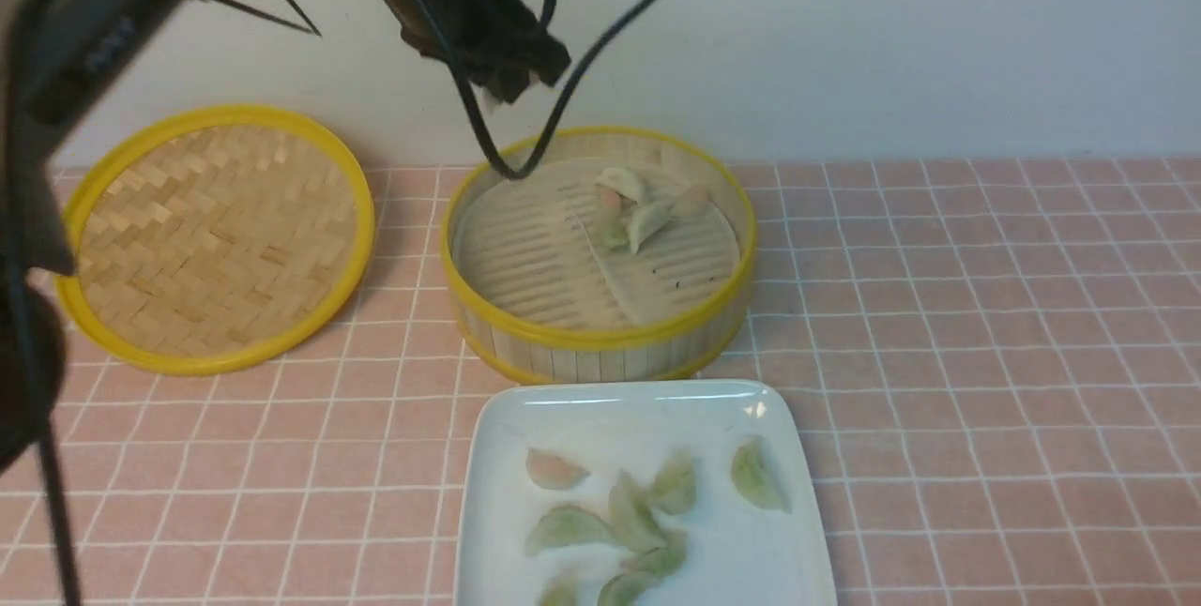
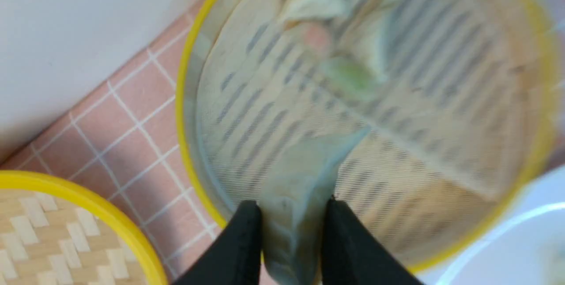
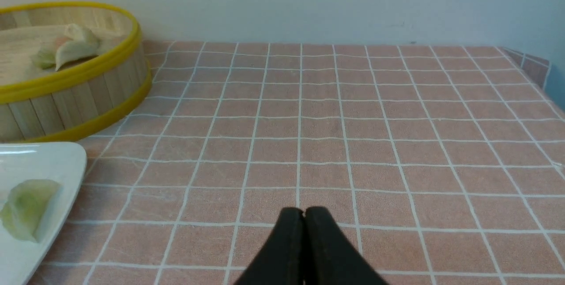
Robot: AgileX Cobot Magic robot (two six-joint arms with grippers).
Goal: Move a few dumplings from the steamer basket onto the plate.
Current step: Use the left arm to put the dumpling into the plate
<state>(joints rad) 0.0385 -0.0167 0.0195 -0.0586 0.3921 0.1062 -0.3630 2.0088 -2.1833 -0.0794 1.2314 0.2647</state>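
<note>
My left gripper point(image 2: 293, 214) is shut on a pale green pleated dumpling point(image 2: 300, 179) and holds it high above the steamer basket point(image 2: 185, 99). In the front view the left arm's dark wrist point(image 1: 469, 15) hangs over the basket's point(image 1: 600, 339) back rim; its fingertips are not clear there. A few dumplings point(image 1: 638, 212) lie in a clump at the back of the basket floor. Several dumplings point(image 1: 633, 517) lie on the white plate point(image 1: 638, 418) in front of the basket. My right gripper point(image 3: 304, 212) is shut and empty, low over the tablecloth to the right of the plate point(image 3: 39, 157).
The flat woven lid point(image 1: 216, 235) with a yellow rim lies left of the basket. The basket floor is bare slatted bamboo with a strip across it. A black cable point(image 1: 563, 90) dangles to the basket's back rim. A pale wall stands close behind. Pink checked cloth point(image 1: 985, 353) covers the table.
</note>
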